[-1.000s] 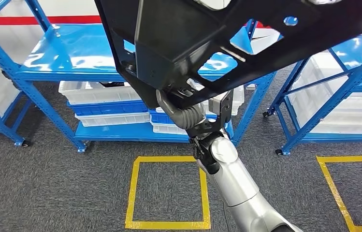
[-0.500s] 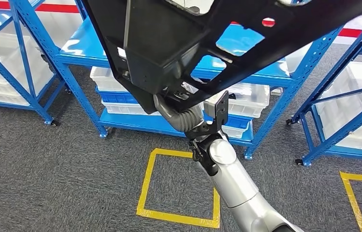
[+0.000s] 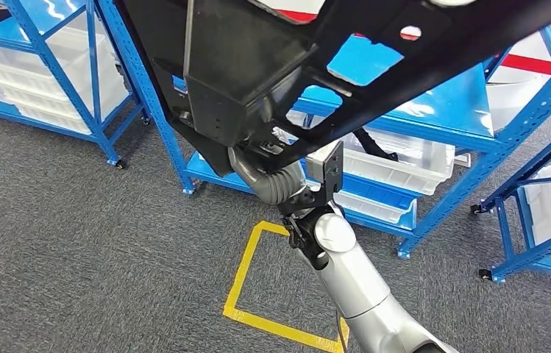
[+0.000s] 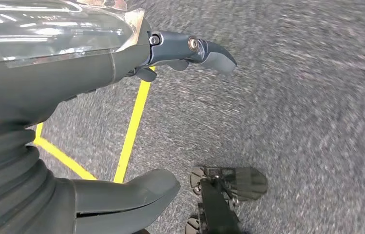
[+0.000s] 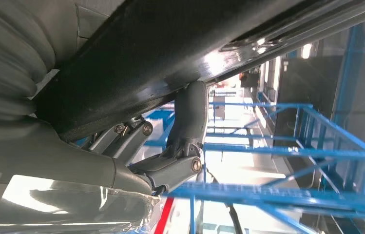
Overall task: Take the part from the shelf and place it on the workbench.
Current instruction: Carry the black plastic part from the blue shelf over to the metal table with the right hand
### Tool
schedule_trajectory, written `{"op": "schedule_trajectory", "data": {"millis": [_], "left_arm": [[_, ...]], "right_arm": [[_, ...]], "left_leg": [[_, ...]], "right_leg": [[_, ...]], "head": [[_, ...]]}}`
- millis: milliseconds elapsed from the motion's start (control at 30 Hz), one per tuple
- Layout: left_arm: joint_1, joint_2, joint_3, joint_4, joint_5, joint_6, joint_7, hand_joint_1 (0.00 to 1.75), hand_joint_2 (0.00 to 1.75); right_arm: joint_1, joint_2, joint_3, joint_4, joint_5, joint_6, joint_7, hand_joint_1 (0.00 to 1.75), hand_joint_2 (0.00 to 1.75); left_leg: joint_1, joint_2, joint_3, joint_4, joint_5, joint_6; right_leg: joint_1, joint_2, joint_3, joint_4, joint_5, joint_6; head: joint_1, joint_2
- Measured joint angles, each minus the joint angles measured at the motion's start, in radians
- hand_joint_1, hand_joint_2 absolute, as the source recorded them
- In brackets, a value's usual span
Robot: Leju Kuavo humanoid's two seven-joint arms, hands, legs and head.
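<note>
Part point(image 3: 257, 59): large black plastic panel with cut-outs, held up high and close to the head camera, spanning most of the upper frame, off the shelf. Right hand point(image 3: 276, 173) grips it from below at its lower edge; in the right wrist view the fingers point(image 5: 190, 114) wrap up against the part's point(image 5: 180, 44) dark underside, clamped on it. Silver right arm point(image 3: 353, 279) rises from the bottom edge to that hand.

Left hand point(image 4: 97, 97) hangs low over grey carpet point(image 4: 307, 97), thumb and fingers apart, nothing in it.

Behind the part: blue shelf rack point(image 3: 434, 118) with white bins point(image 3: 404, 158) on its lower levels, a second blue rack point(image 3: 59, 66) at the left with more white bins. Yellow tape square point(image 3: 257, 272) on the carpet point(image 3: 73, 243) by the rack's front leg.
</note>
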Motion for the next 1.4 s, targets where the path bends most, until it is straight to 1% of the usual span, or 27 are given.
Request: {"op": "schedule_trajectory", "data": {"millis": [67, 133, 167, 200, 233, 267, 333, 400, 433, 467, 500, 567, 633, 700, 733, 767, 833, 900, 967, 1033, 1067, 1133, 1200, 1233, 1300, 1367, 1400], "left_arm": [[0.000, 0.000, 0.001, 0.000, 0.000, 0.000, 0.000, 0.00, 1.75], [-0.003, 0.001, 0.001, 0.000, 0.000, 0.000, 0.000, 0.00, 1.75], [-0.003, 0.001, 0.001, 0.000, 0.000, 0.000, 0.000, 0.00, 1.75], [-0.002, 0.000, 0.001, 0.000, 0.000, -0.001, 0.000, 0.00, 1.75], [-0.001, 0.000, 0.001, 0.000, 0.000, -0.003, 0.000, 0.00, 1.75], [0.000, 0.000, 0.001, 0.000, 0.000, -0.005, 0.000, 0.00, 1.75], [0.000, 0.000, 0.002, 0.000, 0.000, -0.008, 0.001, 0.00, 1.75], [0.000, 0.000, 0.002, 0.000, 0.000, -0.009, 0.005, 0.00, 1.75], [0.001, 0.000, 0.002, 0.000, 0.000, -0.009, 0.007, 0.00, 1.75], [0.003, 0.000, 0.002, 0.000, 0.001, -0.009, 0.010, 0.00, 1.75], [0.006, 0.000, 0.003, 0.000, 0.003, -0.008, 0.013, 0.00, 1.75], [0.009, 0.000, 0.007, 0.000, 0.007, -0.008, 0.017, 0.00, 1.75], [0.008, 0.000, 0.010, 0.000, 0.005, -0.011, 0.018, 0.00, 1.75], [0.008, 0.001, 0.010, 0.000, 0.001, -0.014, 0.018, 0.00, 1.75], [0.009, 0.002, 0.010, 0.000, -0.002, -0.015, 0.017, 0.00, 1.75], [0.010, 0.004, 0.011, 0.000, -0.003, -0.015, 0.017, 0.00, 1.75], [0.009, 0.006, 0.012, -0.001, -0.006, -0.015, 0.015, 0.00, 1.75], [0.007, 0.007, 0.014, -0.002, -0.010, -0.014, 0.012, 0.00, 1.75], [0.007, 0.007, 0.014, -0.002, -0.012, -0.012, 0.010, 0.00, 1.75], [0.008, 0.007, 0.016, -0.002, -0.013, -0.012, 0.009, 0.00, 1.75], [0.008, 0.007, 0.017, -0.002, -0.014, -0.011, 0.009, 0.00, 1.75], [0.006, 0.009, 0.018, -0.002, -0.017, -0.011, 0.009, 0.00, 1.75], [0.007, 0.009, 0.018, -0.002, -0.021, -0.011, 0.013, 0.00, 1.75], [0.008, 0.009, 0.019, -0.002, -0.023, -0.011, 0.015, 0.00, 1.75], [0.009, 0.008, 0.019, -0.002, -0.028, -0.010, 0.018, 0.00, 1.75], [0.009, 0.008, 0.020, -0.002, -0.032, -0.009, 0.019, 0.00, 1.75], [0.010, 0.008, 0.020, -0.002, -0.033, -0.009, 0.020, 0.00, 1.75]], "right_arm": [[-0.001, 0.001, 0.002, 0.000, 0.000, 0.000, -0.001, 1.75, 1.75], [0.002, -0.003, 0.004, 0.000, 0.000, 0.000, -0.001, 1.75, 1.75], [0.005, -0.006, 0.005, 0.000, 0.000, 0.000, -0.001, 1.75, 1.75], [0.008, -0.008, 0.006, 0.000, 0.000, 0.000, -0.001, 1.75, 1.75], [0.010, -0.010, 0.006, 0.000, 0.000, 0.000, -0.001, 1.75, 1.75], [0.012, -0.010, 0.007, 0.000, 0.001, 0.001, -0.001, 1.75, 1.75], [0.012, -0.010, 0.008, 0.000, 0.003, 0.003, -0.001, 1.75, 1.75], [0.015, -0.011, 0.010, 0.000, 0.006, 0.006, -0.002, 1.75, 1.75], [0.018, -0.010, 0.011, 0.000, 0.007, 0.007, -0.003, 1.75, 1.75], [0.020, -0.007, 0.013, -0.001, 0.008, 0.008, -0.004, 1.75, 1.75], [0.022, -0.003, 0.014, -0.001, 0.009, 0.010, -0.004, 1.75, 1.75], [0.023, 0.007, 0.018, -0.001, 0.010, 0.014, -0.006, 1.75, 1.75], [0.025, 0.010, 0.022, -0.002, 0.010, 0.015, -0.007, 1.75, 1.75], [0.029, 0.008, 0.025, -0.002, 0.007, 0.015, -0.007, 1.75, 1.75], [0.031, 0.007, 0.027, -0.002, 0.005, 0.015, -0.007, 1.75, 1.75], [0.032, 0.006, 0.029, -0.002, 0.003, 0.014, -0.007, 1.75, 1.75], [0.031, 0.005, 0.034, -0.002, 0.002, 0.009, -0.003, 1.75, 1.75], [0.030, 0.001, 0.040, 0.000, 0.007, 0.001, 0.010, 1.75, 1.75], [0.029, -0.004, 0.047, 0.007, 0.012, -0.004, 0.023, 1.75, 1.75], [0.028, -0.007, 0.054, 0.018, 0.014, -0.003, 0.032, 1.75, 1.75], [0.026, -0.010, 0.057, 0.027, 0.014, -0.001, 0.038, 1.75, 1.75], [0.024, -0.018, 0.063, 0.055, 0.007, 0.009, 0.052, 1.75, 1.75], [0.022, -0.024, 0.066, 0.103, -0.006, 0.025, 0.069, 1.75, 1.75], [0.019, -0.024, 0.067, 0.130, -0.011, 0.033, 0.075, 1.75, 1.75], [0.006, -0.024, 0.070, 0.181, -0.018, 0.042, 0.080, 1.75, 1.75], [-0.012, -0.022, 0.074, 0.226, -0.023, 0.046, 0.081, 1.75, 1.75], [-0.019, -0.020, 0.075, 0.245, -0.024, 0.047, 0.080, 1.75, 1.75]], "left_leg": [[0.002, -0.021, -0.003, -0.006, 0.009, 0.018], [0.004, -0.044, -0.009, -0.007, 0.015, 0.029], [0.003, -0.057, -0.012, -0.007, 0.017, 0.032], [0.002, -0.072, -0.015, -0.007, 0.018, 0.033], [0.002, -0.086, -0.016, -0.007, 0.020, 0.033], [0.002, -0.100, -0.016, -0.006, 0.021, 0.032], [0.000, -0.128, -0.019, -0.001, 0.023, 0.026], [-0.002, -0.152, -0.028, 0.005, 0.026, 0.016], [-0.001, -0.162, -0.034, 0.006, 0.029, 0.009], [0.001, -0.172, -0.038, 0.004, 0.033, 0.002], [0.002, -0.165, -0.042, 0.007, 0.032, -0.004], [0.000, -0.115, -0.067, 0.057, -0.001, -0.013], [0.001, -0.060, -0.125, 0.185, -0.068, -0.020], [0.005, -0.047, -0.170, 0.283, -0.101, -0.026], [0.007, -0.044, -0.165, 0.280, -0.092, -0.027], [0.009, -0.037, -0.141, 0.239, -0.069, -0.028], [0.008, 0.008, -0.062, 0.104, -0.018, -0.025], [0.001, 0.040, -0.020, 0.025, -0.001, -0.015], [-0.005, 0.022, -0.023, 0.017, 0.000, -0.002], [-0.004, -0.001, -0.025, 0.011, 0.008, 0.013], [-0.002, -0.013, -0.025, 0.009, 0.012, 0.021], [-0.002, -0.040, -0.028, 0.008, 0.015, 0.030], [-0.002, -0.072, -0.030, 0.008, 0.017, 0.032], [-0.002, -0.088, -0.031, 0.009, 0.018, 0.032], [-0.001, -0.119, -0.032, 0.011, 0.020, 0.028], [-0.003, -0.144, -0.037, 0.017, 0.022, 0.019], [-0.004, -0.154, -0.040, 0.019, 0.024, 0.013]], "right_leg": [[-0.004, 0.035, -0.024, 0.053, -0.033, 0.001], [-0.007, 0.087, -0.088, 0.189, -0.094, -0.008], [-0.008, 0.100, -0.122, 0.261, -0.119, -0.010], [-0.008, 0.105, -0.143, 0.302, -0.129, -0.007], [-0.008, 0.108, -0.144, 0.303, -0.122, -0.001], [-0.009, 0.113, -0.125, 0.262, -0.100, 0.008], [-0.014, 0.152, -0.055, 0.114, -0.042, 0.021], [-0.017, 0.187, -0.013, 0.025, -0.013, 0.019], [-0.016, 0.190, -0.010, 0.017, -0.011, 0.013], [-0.015, 0.178, -0.010, 0.018, -0.008, 0.007], [-0.017, 0.168, -0.010, 0.017, -0.005, 0.000], [-0.023, 0.144, -0.008, 0.013, 0.000, -0.014], [-0.021, 0.116, -0.008, 0.013, 0.000, -0.024], [-0.017, 0.086, -0.009, 0.013, -0.001, -0.027], [-0.016, 0.073, -0.009, 0.013, -0.002, -0.028], [-0.016, 0.061, -0.009, 0.013, -0.003, -0.027], [-0.010, 0.040, -0.007, 0.015, -0.006, -0.023], [0.000, 0.022, -0.005, 0.016, -0.011, -0.014], [0.003, 0.002, -0.004, 0.015, -0.015, -0.006], [-0.001, 0.024, -0.014, 0.037, -0.031, 0.000], [-0.003, 0.050, -0.032, 0.077, -0.052, -0.001], [-0.007, 0.095, -0.096, 0.210, -0.108, -0.009], [-0.008, 0.107, -0.146, 0.308, -0.135, -0.006], [-0.008, 0.109, -0.145, 0.301, -0.124, 0.002], [-0.014, 0.127, -0.089, 0.177, -0.069, 0.020], [-0.020, 0.153, -0.035, 0.061, -0.026, 0.022], [-0.019, 0.159, -0.024, 0.038, -0.019, 0.018]], "head": [[0.000, 0.000], [0.000, 0.000], [0.001, 0.000], [0.001, 0.000], [0.001, 0.000], [0.000, 0.000], [0.001, 0.000], [0.000, 0.000], [-0.001, 0.000], [-0.001, 0.000], [-0.001, 0.000], [-0.003, 0.000], [-0.004, 0.000], [-0.004, 0.000], [-0.004, 0.000], [-0.004, 0.000], [-0.004, 0.000], [0.000, 0.000], [0.005, 0.000], [0.005, 0.000], [0.005, 0.000], [0.005, 0.000], [0.005, 0.000], [0.005, 0.000], [0.006, 0.000], [0.005, 0.000], [0.005, 0.000]]}}
